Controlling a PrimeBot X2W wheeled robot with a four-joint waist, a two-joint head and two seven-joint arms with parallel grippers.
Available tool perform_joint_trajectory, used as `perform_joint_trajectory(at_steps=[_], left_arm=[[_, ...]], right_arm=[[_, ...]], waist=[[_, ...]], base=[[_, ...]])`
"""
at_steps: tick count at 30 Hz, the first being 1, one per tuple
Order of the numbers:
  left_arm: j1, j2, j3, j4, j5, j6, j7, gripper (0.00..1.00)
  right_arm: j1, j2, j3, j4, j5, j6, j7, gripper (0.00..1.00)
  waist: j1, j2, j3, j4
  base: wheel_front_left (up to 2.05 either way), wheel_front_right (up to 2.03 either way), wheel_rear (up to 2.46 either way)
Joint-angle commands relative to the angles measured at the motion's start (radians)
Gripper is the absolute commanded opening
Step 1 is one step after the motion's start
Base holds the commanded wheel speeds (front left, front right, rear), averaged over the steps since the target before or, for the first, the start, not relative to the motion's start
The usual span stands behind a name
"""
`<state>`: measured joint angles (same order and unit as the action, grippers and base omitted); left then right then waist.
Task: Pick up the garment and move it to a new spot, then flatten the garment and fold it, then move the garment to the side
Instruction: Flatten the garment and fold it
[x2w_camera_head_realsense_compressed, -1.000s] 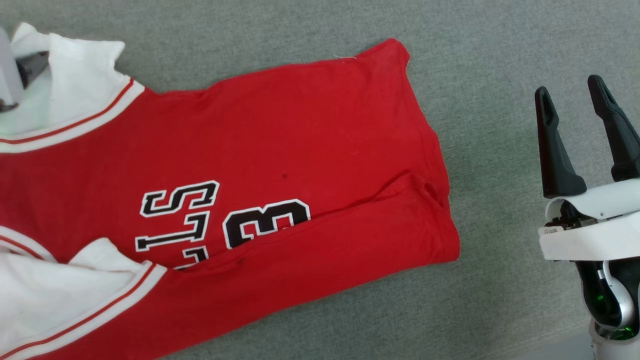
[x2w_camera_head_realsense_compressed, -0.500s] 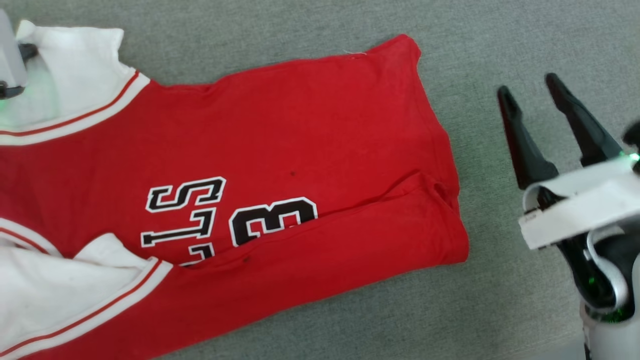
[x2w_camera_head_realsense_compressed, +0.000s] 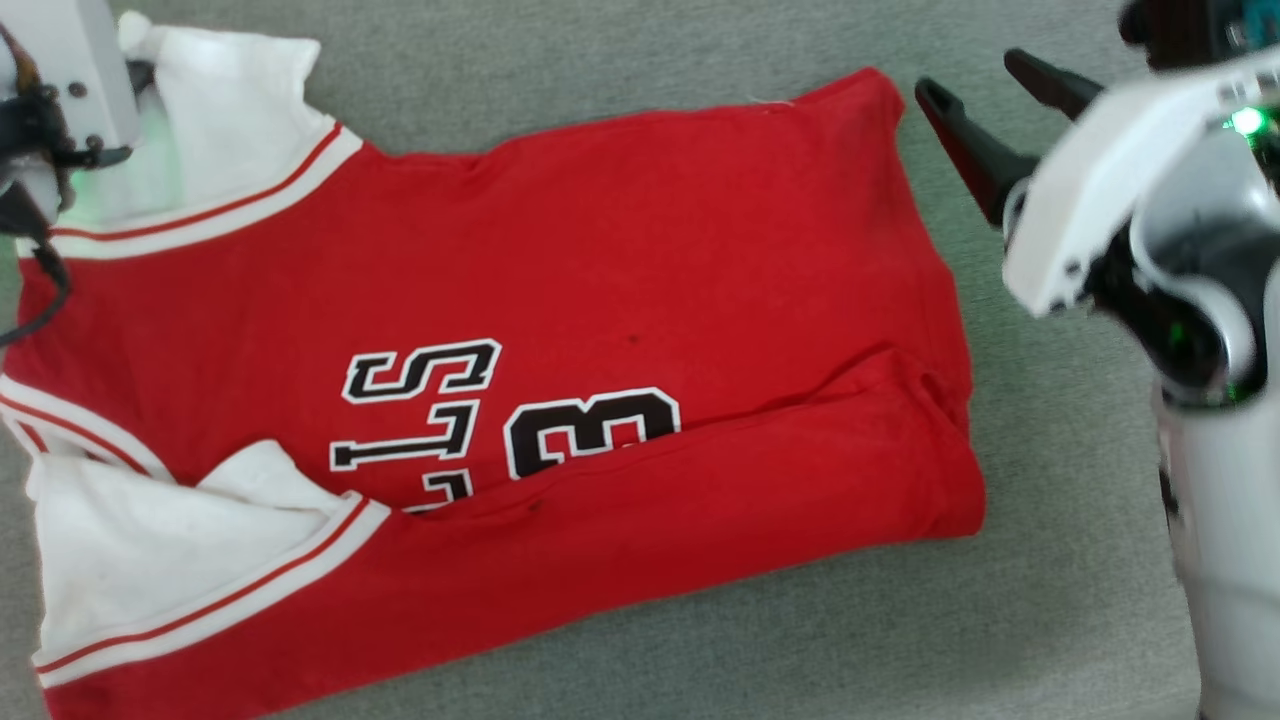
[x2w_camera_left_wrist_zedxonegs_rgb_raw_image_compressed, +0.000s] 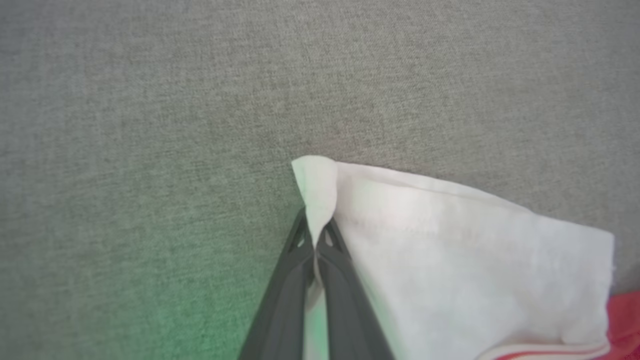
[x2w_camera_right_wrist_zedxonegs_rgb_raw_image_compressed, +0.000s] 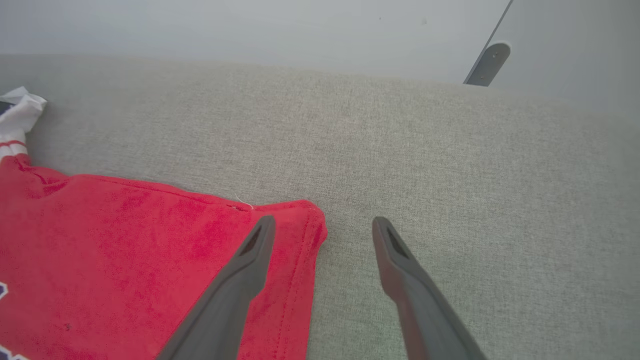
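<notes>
On grey worktop (x2w_camera_head_realsense_compressed: 1060, 560) garment (x2w_camera_head_realsense_compressed: 620, 280) is lying flat, one long edge folded over | left gripper (x2w_camera_left_wrist_zedxonegs_rgb_raw_image_compressed: 315, 235) jaws are clamping white sleeve (x2w_camera_left_wrist_zedxonegs_rgb_raw_image_compressed: 450, 250) corner | right gripper (x2w_camera_right_wrist_zedxonegs_rgb_raw_image_compressed: 322, 225) jaws are gaping empty near hem corner | folding is looking underway, side move pending

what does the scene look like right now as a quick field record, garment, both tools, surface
garment: red jersey with white sleeves, lying spread out, its near edge doubled over the chest number
left tool: shut, pinching the corner of a white sleeve
right tool: open, held above and just right of the red hem corner; not touching it
surface: grey fabric under everything
</notes>
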<state>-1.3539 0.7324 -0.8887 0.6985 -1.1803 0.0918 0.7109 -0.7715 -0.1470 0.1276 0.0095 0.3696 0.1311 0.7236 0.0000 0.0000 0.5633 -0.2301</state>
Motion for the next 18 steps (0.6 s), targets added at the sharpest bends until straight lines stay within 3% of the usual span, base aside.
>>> perform_joint_trajectory(at_steps=[1,12,13,14,15,16,18], left_arm=[[0.005,-0.027,-0.012,0.012,0.004,-0.010,-0.003,0.00],[-0.025,-0.080,-0.019,0.058,0.012,-0.039,-0.026,0.00],[-0.027,-0.084,-0.019,0.062,0.012,-0.040,-0.029,0.00],[-0.029,-0.089,-0.019,0.067,0.012,-0.040,-0.030,0.00],[-0.029,-0.089,-0.019,0.067,0.012,-0.040,-0.030,0.00],[-0.030,-0.093,-0.018,0.071,0.010,-0.043,-0.033,0.00],[-0.032,-0.099,-0.017,0.080,0.008,-0.048,-0.038,0.00]], right_arm=[[-0.055,0.003,0.003,0.064,0.005,-0.001,0.038,1.00],[-0.231,0.038,0.042,0.405,0.040,-0.001,0.209,1.00],[-0.235,0.039,0.050,0.425,0.041,-0.001,0.212,0.86],[-0.239,0.038,0.059,0.447,0.044,-0.001,0.216,0.17],[-0.239,0.038,0.059,0.447,0.044,-0.001,0.216,0.17],[-0.240,0.041,0.064,0.466,0.053,-0.001,0.224,0.00],[-0.246,0.044,0.065,0.501,0.060,0.000,0.235,0.00]], waist=[[0.0000,0.0000,0.013,0.012],[0.0000,0.0000,0.041,0.048],[0.0000,0.0000,0.044,0.050],[0.0000,0.0000,0.045,0.053],[0.0000,0.0000,0.045,0.053],[0.0000,0.0000,0.047,0.056],[0.0000,0.0000,0.047,0.061]], base=[[0.00,0.00,0.00],[0.00,0.00,0.00],[0.00,0.00,0.00],[0.00,0.00,0.00],[0.00,0.00,0.00],[0.00,0.00,0.00],[0.00,0.00,0.00]])
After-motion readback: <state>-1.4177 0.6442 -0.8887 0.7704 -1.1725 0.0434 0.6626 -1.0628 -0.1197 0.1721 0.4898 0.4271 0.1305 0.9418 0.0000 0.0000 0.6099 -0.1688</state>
